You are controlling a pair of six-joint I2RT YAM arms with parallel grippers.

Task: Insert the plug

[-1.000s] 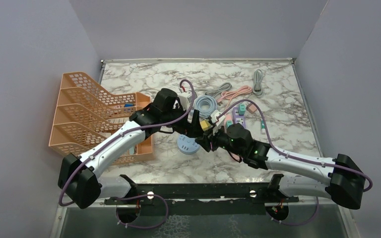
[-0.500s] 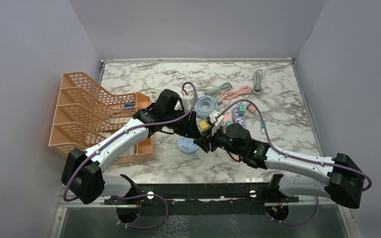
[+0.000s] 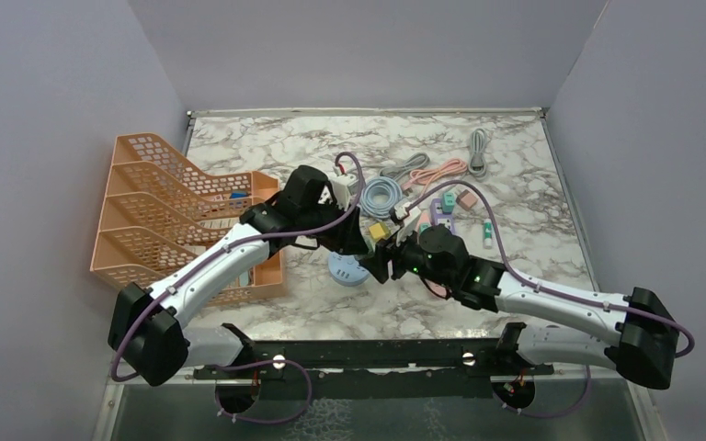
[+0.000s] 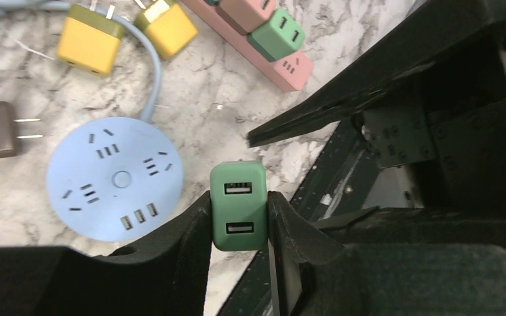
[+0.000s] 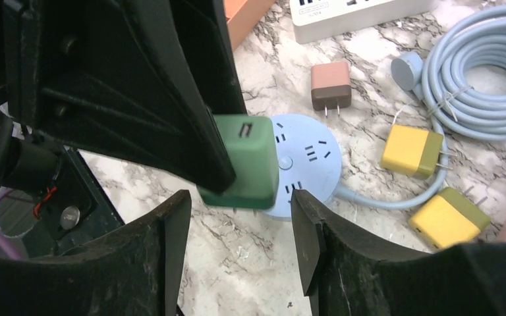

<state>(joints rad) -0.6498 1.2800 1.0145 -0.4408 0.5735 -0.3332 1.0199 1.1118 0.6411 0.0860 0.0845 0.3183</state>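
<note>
Green plug (image 4: 238, 206) tight in left jaws; right jaws wide; one round socket (image 4: 114, 178), two yellow plugs (image 4: 91, 38).

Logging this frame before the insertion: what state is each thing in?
green charger, held in left gripper, unplugged.
left gripper, shut on green charger.
right gripper, open, empty.
round blue power strip, on table, sockets empty.
yellow adapters, loose on table, unplugged.

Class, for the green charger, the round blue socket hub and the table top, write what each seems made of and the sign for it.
The green charger: likely moulded plastic, matte, rounded corners, even colour. The round blue socket hub: probably plastic too, smooth, with cleanly cut slots. The table top: marble look, white with grey veins; stone or laminate cannot be told.
</note>
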